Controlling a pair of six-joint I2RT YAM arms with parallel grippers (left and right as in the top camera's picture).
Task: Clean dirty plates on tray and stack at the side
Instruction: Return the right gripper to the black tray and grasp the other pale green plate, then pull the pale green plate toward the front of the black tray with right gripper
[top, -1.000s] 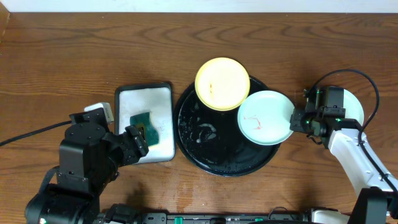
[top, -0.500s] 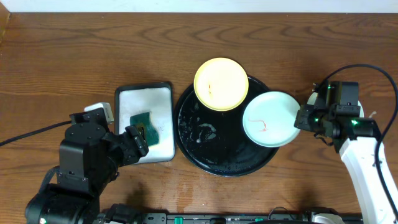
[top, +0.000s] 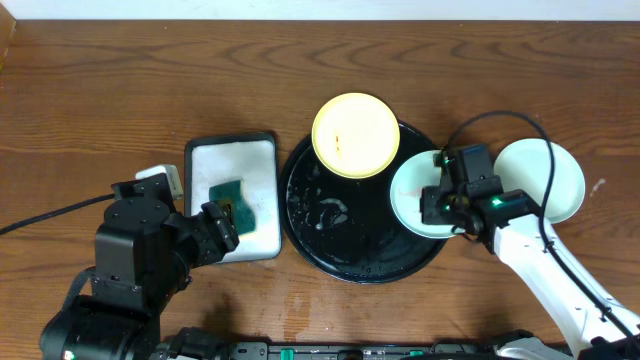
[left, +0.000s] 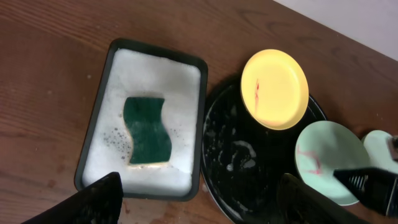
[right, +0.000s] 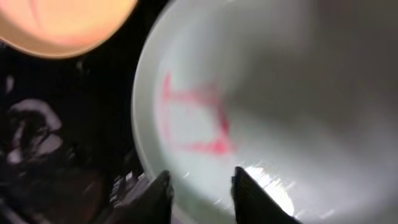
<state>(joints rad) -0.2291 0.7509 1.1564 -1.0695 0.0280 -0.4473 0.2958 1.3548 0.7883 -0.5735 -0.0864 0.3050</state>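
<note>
Lower left of the overhead frame: the left gripper is being held wide open, nothing btw. its jaws, above the counter. Just right of it, a green sponge is being carried in suds by the white tray. At ctr, the black tray is being overlapped at its upper rim by the yellow plate, w/ a red smear. On the tray's right part, the smeared mint plate is being hovered over by the right gripper, jaws narrowly apart; contact can't be told. Far right, a second mint plate is being borne by the bare counter, beside the tray.
</note>
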